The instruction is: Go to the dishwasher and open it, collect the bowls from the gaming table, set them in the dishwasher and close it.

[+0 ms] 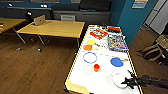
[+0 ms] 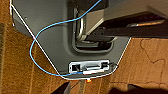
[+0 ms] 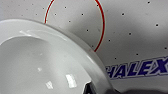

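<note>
Lower right of the head view: black right gripper (image 1: pixel 126 82) reaching in over the rim of a glossy white round bowl (image 1: pixel 118 78) on the white-topped gaming table (image 1: pixel 100 85). Whether the fingers are parted or closed on the rim, impossible to tell. In the right wrist view, same bowl (image 3: pixel 37 65) close up: smooth, shiny, hard-walled, probably ceramic or stiff plastic, so likely slippery and possibly breakable; best pinched across the thin rim, one finger inside, one outside. Table surface matte white, speckled, printed with a red ring (image 3: pixel 100 30) and blue lettering (image 3: pixel 137 70). Further up the table, toward frame centre: a blue-rimmed white bowl (image 1: pixel 89 57), a flat blue paddle (image 1: pixel 116 62), a thin ring printed on the surface, an orange cup (image 1: pixel 96 67). Dishwasher nowhere to be placed from here.
</note>
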### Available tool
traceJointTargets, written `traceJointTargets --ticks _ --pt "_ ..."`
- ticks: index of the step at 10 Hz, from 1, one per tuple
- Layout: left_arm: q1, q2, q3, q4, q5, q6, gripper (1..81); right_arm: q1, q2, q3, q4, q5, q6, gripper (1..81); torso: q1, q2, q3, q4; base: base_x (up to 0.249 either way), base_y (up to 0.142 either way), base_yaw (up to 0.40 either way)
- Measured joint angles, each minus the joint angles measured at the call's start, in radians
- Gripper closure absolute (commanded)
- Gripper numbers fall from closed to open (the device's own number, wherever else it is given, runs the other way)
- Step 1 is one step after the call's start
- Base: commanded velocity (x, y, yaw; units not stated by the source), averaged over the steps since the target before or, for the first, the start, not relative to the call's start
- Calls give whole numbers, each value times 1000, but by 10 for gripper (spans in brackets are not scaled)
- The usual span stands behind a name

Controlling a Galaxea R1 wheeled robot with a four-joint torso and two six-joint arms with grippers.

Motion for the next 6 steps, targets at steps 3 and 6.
traceJointTargets --ticks 3,6 --pt "0 1 -1 1 0 0 10 -9 -43 43 1 -3 0 811 0 0 0 0 0 0 0" --pt "-18 22 0 1 -13 2 10 46 -279 216 -9 -30 0 811 0 1 0 0 0 0 0"
